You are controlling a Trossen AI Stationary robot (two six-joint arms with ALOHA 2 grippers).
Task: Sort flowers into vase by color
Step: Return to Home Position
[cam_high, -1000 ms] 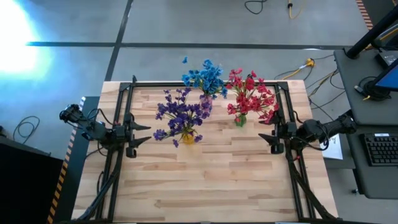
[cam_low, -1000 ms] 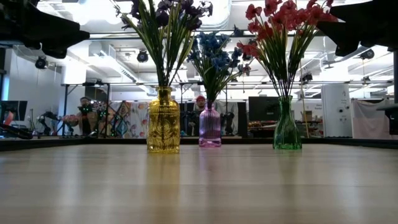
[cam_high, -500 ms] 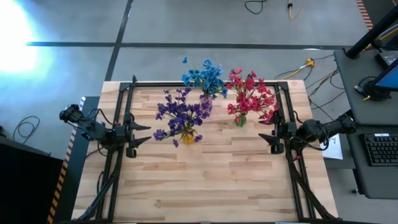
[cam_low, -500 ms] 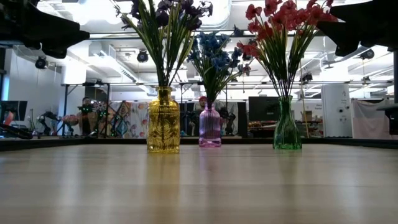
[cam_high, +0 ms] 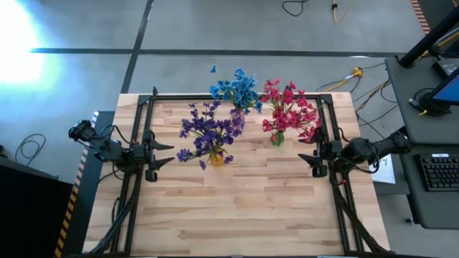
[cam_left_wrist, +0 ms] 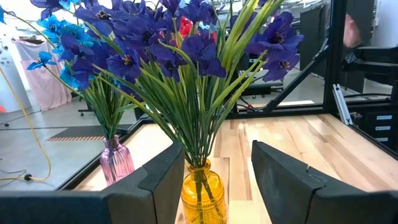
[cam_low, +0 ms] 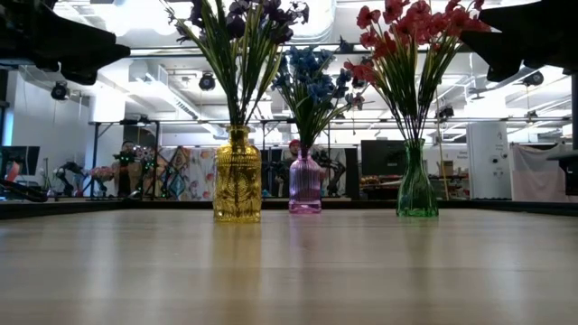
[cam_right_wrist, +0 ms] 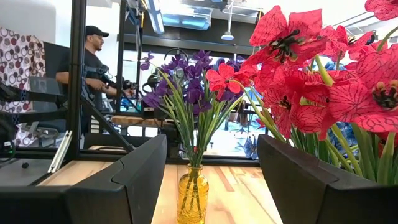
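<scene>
Pale wooden planks make up the table (cam_high: pixel 237 215) we work at, with an open workshop beyond it. Our left gripper (cam_high: pixel 166 155) hangs by the table's left side, its two fingers spread wide with nothing between them. Our right gripper (cam_high: pixel 307 159) mirrors it on the right side, just as wide and just as empty. Both point inward and touch nothing.

Inward from the left gripper stands the yellow vase (cam_low: pixel 237 176) with the purple flowers (cam_high: pixel 208 132). Nearer the far edge, the purple vase (cam_low: pixel 304 185) holds the blue flowers (cam_high: pixel 237 89). Closest to the right gripper, the green vase (cam_low: pixel 416 185) holds the red flowers (cam_high: pixel 287 111). We see no loose sprig on the table, so we judge the sorting done.

We expect each sprig to be very light, with a thin, springy, rather slick stem and soft blooms that crush easily. If one needed moving, we would pinch the bare stem below the blooms and lift straight up. That way it should not drag its neighbours or tip the vase. The vases look like glass and narrow in the neck, so we take them to be breakable.
</scene>
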